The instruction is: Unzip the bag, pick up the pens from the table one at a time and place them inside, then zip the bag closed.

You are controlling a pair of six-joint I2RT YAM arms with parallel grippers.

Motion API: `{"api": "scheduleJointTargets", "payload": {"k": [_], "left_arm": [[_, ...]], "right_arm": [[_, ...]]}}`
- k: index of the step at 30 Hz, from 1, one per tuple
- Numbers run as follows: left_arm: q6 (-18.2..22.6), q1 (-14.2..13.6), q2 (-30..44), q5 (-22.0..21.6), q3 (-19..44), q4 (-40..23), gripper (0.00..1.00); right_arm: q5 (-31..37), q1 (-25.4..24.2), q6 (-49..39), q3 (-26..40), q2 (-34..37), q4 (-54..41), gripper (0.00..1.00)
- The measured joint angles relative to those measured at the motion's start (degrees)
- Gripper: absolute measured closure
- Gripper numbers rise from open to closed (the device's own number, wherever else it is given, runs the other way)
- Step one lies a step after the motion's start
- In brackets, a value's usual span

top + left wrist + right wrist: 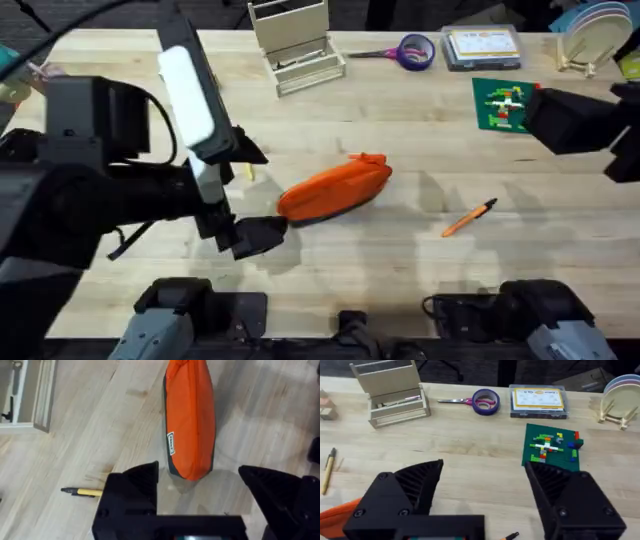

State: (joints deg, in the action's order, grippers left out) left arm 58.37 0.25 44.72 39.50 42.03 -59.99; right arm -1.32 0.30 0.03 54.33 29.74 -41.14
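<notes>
Overhead, the far side of the table [400,250] carries a beige wooden organizer [295,45], pink-handled scissors [405,50], a clear plastic box [483,46] and a green building-brick plate [503,104], all well beyond both grippers. A plate rack [590,35] stands at the far right corner. None of these lies between a gripper and the task's things.

The left gripper [200,492] hangs over the near end of the bag [191,415], its black fingers [135,485] spread wide and holding nothing; the pouch's tip lies in line with the gap between them and is not clasped. The bag lies closed on its side, stretching away from this gripper. A yellowish-tan pen [82,492] lies just beside one finger, apart from the bag.

The right gripper [485,490] hovers high above the right half of the table, its fingers also wide apart and empty. The orange pen [470,217] lies on the bare wood below and nearer the bases than this gripper, well apart from the bag.

The surface is light wood-grain butcher block. Behind the table the room is dark, with little detail to make out.
</notes>
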Motion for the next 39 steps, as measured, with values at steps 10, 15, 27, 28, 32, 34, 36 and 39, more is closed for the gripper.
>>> {"api": "scheduleJointTargets", "payload": {"k": [10,15,27,28,32,34,36,39], "left_arm": [[0.0,0.0,8.2,1.1,-2.9,5.7,0.007],[0.0,0.0,14.2,2.5,-2.9,7.8,0.008],[0.0,0.0,23.2,5.3,-2.9,9.2,0.007],[0.0,0.0,23.6,5.9,-2.9,9.4,0.007],[0.0,0.0,24.8,7.0,-2.9,9.9,0.008],[0.0,0.0,25.3,7.3,-2.9,10.3,0.008],[0.0,0.0,25.5,7.4,-2.9,10.6,0.007],[0.0,0.0,25.5,7.5,-2.9,10.6,0.122]], "right_arm": [[0.0,0.0,0.0,0.0,0.0,0.0,0.004],[0.0,0.0,0.0,0.0,0.0,0.0,0.003],[0.0,0.0,0.0,0.0,0.0,0.0,0.004],[0.0,0.0,0.0,0.0,0.0,0.0,0.004],[0.0,0.0,0.0,0.0,0.0,0.0,0.004],[0.0,0.0,0.0,0.0,0.0,0.0,0.004],[0.0,0.0,0.0,0.0,0.0,0.0,0.004],[0.0,0.0,0.0,0.0,0.0,0.0,0.004]]}}
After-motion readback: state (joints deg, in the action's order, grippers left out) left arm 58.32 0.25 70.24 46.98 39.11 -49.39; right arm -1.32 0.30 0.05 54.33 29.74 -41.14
